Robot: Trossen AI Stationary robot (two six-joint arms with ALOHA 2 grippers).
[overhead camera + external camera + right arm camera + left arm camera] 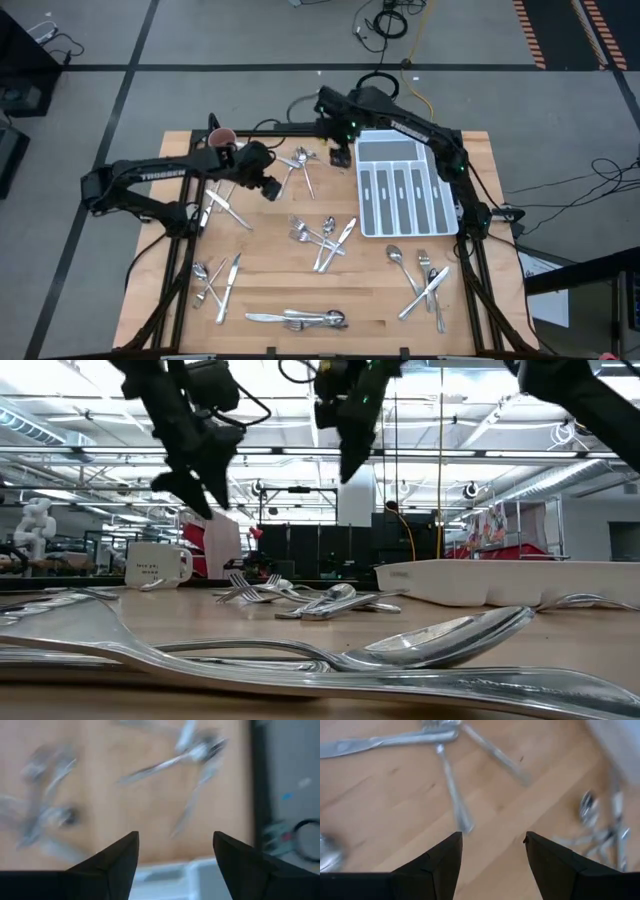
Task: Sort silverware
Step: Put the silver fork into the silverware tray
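A fork and a spoon lay closest to the low camera, long and shiny across the front of the wooden bench. Silverware was scattered in small heaps over the whole bench top: a knife and fork near the left side, forks and spoons in the middle, more along the front edge and at the right. Above it, the left tool hung over the back-left part of the bench, fingers apart and empty, with a fork handle on the wood just beyond them. At the back, the right tool hovered beside the far-left corner of the white tray, fingers spread wide, gripping nothing. A mug stood at the back-left corner. Behind the bench stretched a large workshop hall with ceiling lights and dark racks.
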